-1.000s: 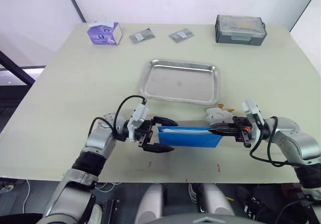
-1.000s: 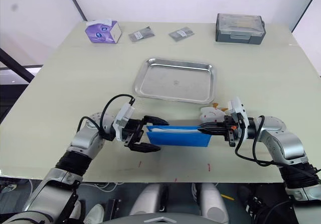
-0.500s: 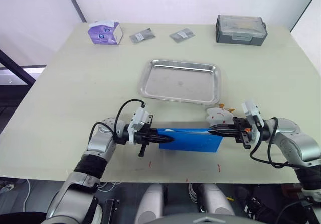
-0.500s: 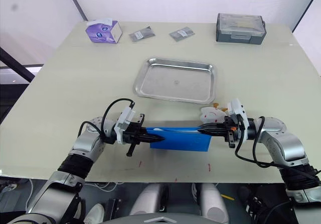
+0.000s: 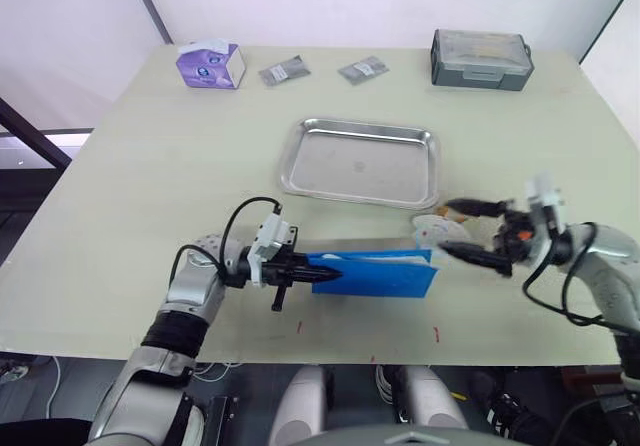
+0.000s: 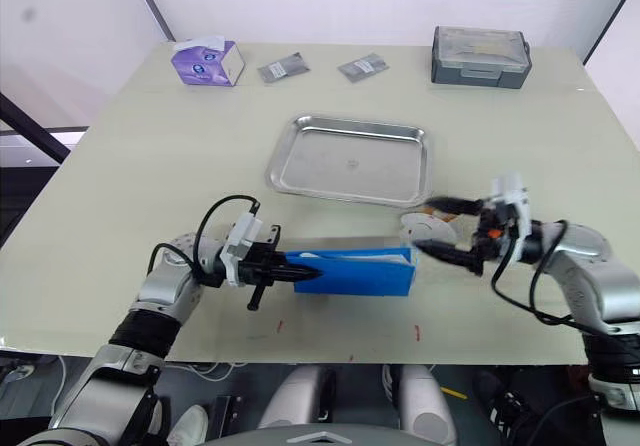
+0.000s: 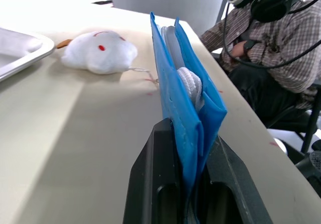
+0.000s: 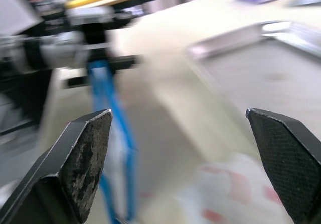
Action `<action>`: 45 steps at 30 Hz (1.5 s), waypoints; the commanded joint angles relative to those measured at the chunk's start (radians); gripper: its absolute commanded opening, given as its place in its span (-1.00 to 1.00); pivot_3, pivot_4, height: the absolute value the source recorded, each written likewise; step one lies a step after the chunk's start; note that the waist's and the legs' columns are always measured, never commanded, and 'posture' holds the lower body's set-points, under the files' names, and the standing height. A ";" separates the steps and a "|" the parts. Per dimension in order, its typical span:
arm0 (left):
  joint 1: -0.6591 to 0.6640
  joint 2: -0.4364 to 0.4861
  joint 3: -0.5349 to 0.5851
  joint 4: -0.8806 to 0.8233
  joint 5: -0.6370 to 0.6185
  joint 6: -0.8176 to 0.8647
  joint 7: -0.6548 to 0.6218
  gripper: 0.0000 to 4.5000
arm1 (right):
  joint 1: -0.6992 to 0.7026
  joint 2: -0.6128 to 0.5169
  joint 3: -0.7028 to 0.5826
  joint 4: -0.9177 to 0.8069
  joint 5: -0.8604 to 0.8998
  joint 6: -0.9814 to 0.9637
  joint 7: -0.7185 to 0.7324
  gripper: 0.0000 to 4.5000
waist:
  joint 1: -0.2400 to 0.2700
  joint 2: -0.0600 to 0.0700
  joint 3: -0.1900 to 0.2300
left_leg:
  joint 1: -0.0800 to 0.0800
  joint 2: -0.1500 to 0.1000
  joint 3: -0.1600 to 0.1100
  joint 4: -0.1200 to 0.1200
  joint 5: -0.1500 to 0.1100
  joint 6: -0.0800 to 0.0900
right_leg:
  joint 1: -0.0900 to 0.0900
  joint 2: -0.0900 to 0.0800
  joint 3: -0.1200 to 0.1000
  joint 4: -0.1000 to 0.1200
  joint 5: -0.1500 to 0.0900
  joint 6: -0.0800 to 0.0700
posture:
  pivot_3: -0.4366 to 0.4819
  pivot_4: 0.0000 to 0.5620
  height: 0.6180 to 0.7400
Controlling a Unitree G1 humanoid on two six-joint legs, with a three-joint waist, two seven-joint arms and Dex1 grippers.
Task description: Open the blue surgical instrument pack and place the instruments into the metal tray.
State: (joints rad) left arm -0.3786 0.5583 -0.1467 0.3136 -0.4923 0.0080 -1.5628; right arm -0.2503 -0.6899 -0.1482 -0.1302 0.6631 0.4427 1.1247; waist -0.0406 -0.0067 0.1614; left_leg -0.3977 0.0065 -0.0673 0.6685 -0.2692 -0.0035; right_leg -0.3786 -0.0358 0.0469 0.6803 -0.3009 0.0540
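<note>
Left gripper (image 5: 312,275) pinches pack (image 5: 375,272) below empty tray (image 5: 361,162); right gripper (image 5: 468,231) wide, free; pack open at top.

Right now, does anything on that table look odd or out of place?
Yes: a small white plush toy lies beside the metal tray, an unlikely thing among surgical items. Also, the blue surgical instrument pack stands on edge, pinched at one end by the left gripper; the right gripper is open beside it.
</note>
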 commanded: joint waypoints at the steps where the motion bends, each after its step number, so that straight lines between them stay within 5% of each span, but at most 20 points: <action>1: 0.009 0.011 0.027 -0.061 -0.002 -0.009 -0.010 -1.00 | -0.009 0.037 -0.011 0.023 -0.072 -0.055 -0.100 0.95 | -0.001 0.000 0.000 | 0.000 0.000 0.000 0.000 0.000 0.000 | 0.000 0.000 0.000 0.000 0.000 0.000 | -0.05 -0.47 0.96; 11: 0.004 0.021 0.033 -0.078 0.010 -0.006 -0.011 -1.00 | 0.054 0.109 0.110 0.082 -0.231 0.001 -0.264 0.95 | 0.000 0.000 0.000 | 0.000 0.000 0.001 0.000 0.000 0.000 | 0.000 0.000 0.000 0.000 0.000 0.000 | -0.05 -0.47 0.96; 14: 0.010 0.019 0.034 -0.087 0.011 -0.003 -0.008 -1.00 | 0.083 0.112 0.112 0.058 -0.199 0.061 -0.258 0.62 | 0.001 0.000 0.000 | 0.000 0.000 0.001 0.000 0.000 0.000 | 0.000 0.000 0.000 0.000 0.000 0.000 | -0.05 -0.47 0.96; 15: 0.013 0.019 0.035 -0.090 0.010 -0.001 -0.007 -1.00 | 0.091 0.105 0.113 0.048 -0.188 0.083 -0.253 0.25 | 0.001 0.000 0.000 | 0.000 0.000 0.001 0.000 0.000 0.000 | 0.000 0.000 0.000 0.000 0.000 0.000 | -0.05 -0.47 0.96; 17: 0.018 0.020 0.036 -0.092 0.011 0.000 -0.005 -1.00 | 0.102 0.106 0.103 0.035 -0.158 0.120 -0.253 0.12 | 0.002 0.000 0.000 | 0.000 0.000 0.001 0.000 0.000 0.000 | 0.000 0.000 0.000 0.000 0.000 0.000 | -0.05 -0.47 0.96; 19: 0.024 0.020 0.037 -0.098 0.011 0.003 -0.002 -1.00 | 0.101 0.121 0.075 0.026 -0.131 0.136 -0.270 -0.36 | 0.000 0.000 0.000 | 0.000 0.000 0.001 0.000 0.000 0.000 | 0.000 0.000 0.000 0.000 0.000 0.000 | -0.05 -0.47 0.96; 25: 0.025 0.018 0.036 -0.107 0.017 0.016 0.015 -1.00 | 0.100 0.139 -0.033 -0.008 -0.030 0.161 -0.290 -0.98 | 0.002 0.000 0.000 | 0.000 0.000 0.001 0.000 0.000 0.000 | 0.000 0.000 0.000 0.000 0.000 0.000 | -0.05 -0.47 0.96; 37: 0.004 0.009 0.049 -0.082 0.045 0.015 0.096 -1.00 | 0.102 0.184 -0.255 -0.117 0.235 0.185 -0.349 -0.98 | 0.001 0.000 0.000 | 0.000 0.000 0.001 0.000 0.000 0.000 | 0.000 0.000 0.001 0.000 0.000 0.000 | -0.05 -0.47 0.96; 45: -0.065 -0.013 0.028 -0.049 0.108 0.023 0.159 -1.00 | -0.002 0.175 -0.233 -0.187 0.303 0.190 -0.406 -0.98 | 0.001 0.000 0.000 | 0.000 0.000 0.001 0.000 0.000 0.000 | 0.000 0.000 0.001 0.000 0.000 0.000 | -0.05 -0.47 0.96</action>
State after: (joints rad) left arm -0.4245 0.5479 -0.1198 0.2583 -0.4116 0.0348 -1.4262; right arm -0.2166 -0.5045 -0.3801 -0.2593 0.9450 0.6366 0.7314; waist -0.0397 -0.0065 0.1614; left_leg -0.3978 0.0065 -0.0665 0.6683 -0.2692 -0.0034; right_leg -0.3785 -0.0358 0.0475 0.6803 -0.3009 0.0541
